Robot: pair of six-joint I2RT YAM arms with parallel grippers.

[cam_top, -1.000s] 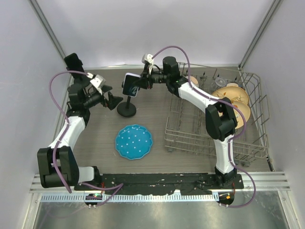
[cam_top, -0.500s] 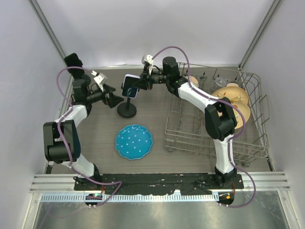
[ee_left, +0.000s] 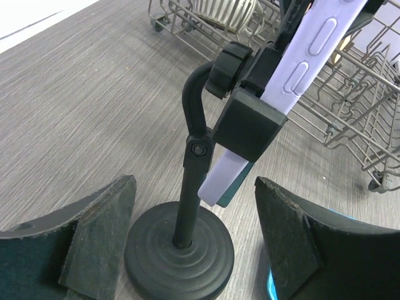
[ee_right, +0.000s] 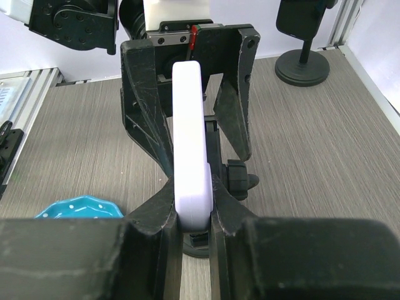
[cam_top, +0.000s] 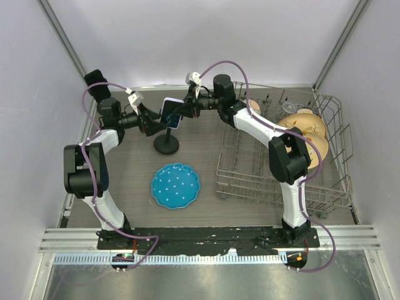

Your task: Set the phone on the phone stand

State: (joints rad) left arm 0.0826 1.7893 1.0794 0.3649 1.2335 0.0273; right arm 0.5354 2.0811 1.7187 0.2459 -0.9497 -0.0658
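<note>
Sitting clamped between right jaws, the phone (ee_right: 189, 150) touches its stand (ee_left: 180, 253).

Robot lab test cell: white panel walls (cam_top: 187, 37), aluminium rails (cam_top: 369, 235), wood-grain table (cam_top: 128, 178), dish rack (cam_top: 250, 178)

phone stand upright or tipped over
Upright: the phone stand has its round base flat on the table, its pole rising straight in the left wrist view; the phone sits against its cradle.

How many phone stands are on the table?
2. The middle stand is mid-table, by the phone; the corner stand is at the far left. Arms may hide more.
</note>
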